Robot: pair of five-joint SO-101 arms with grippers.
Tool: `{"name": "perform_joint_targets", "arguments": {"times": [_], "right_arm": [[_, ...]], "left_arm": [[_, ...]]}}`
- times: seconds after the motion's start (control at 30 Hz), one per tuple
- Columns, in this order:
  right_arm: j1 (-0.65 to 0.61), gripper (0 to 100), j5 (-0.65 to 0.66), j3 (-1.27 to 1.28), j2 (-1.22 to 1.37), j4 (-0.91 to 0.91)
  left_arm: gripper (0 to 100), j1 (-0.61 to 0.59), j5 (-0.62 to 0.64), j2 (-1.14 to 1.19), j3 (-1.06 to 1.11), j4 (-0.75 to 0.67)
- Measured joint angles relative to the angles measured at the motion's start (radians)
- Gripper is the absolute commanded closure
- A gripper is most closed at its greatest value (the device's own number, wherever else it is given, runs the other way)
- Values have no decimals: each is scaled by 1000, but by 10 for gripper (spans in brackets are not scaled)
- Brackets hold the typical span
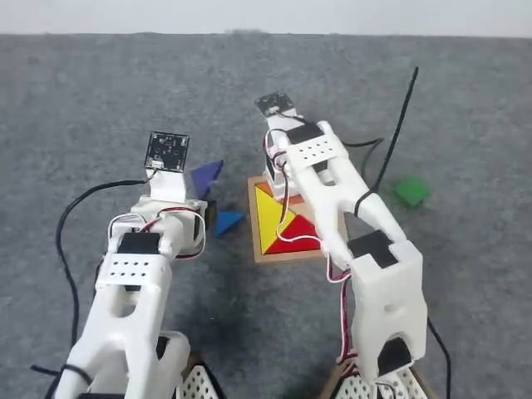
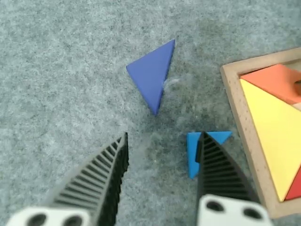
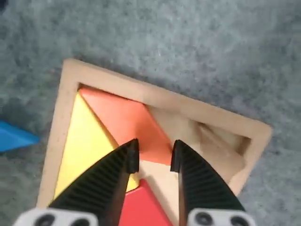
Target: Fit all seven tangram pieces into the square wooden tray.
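Observation:
The square wooden tray (image 1: 257, 247) lies between the two arms, holding a yellow triangle (image 3: 83, 141), an orange piece (image 3: 127, 120) and a red piece (image 3: 146, 205). My right gripper (image 3: 154, 146) is down at the orange piece, open by a narrow gap with the end of that piece between its fingers. A dark blue triangle (image 2: 153, 75) and a smaller light blue triangle (image 2: 193, 153) lie on the carpet beside the tray. My left gripper (image 2: 163, 139) is open wide above the carpet, one finger partly over the light blue triangle. A green piece (image 1: 411, 190) sits far off on the tray's other side.
Part of the tray floor (image 3: 211, 139) is bare wood at one corner. Grey carpet (image 1: 100, 100) covers the whole surface. A black cable (image 1: 397, 125) runs up beside the right arm, and another cable (image 1: 71, 216) loops by the left arm.

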Motion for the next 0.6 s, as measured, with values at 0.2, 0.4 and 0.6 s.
{"name": "perform_joint_targets", "arguments": {"times": [0.2, 0.4, 0.6], "right_arm": [[0, 924, 0, 31, -6, 14], [3, 915, 0, 265, -170, -29], [69, 914, 40, 529, -345, -112]], "left_arm": [[776, 0, 0, 0, 0, 0], [776, 0, 0, 0, 0, 0], [776, 0, 0, 0, 0, 0]]}}
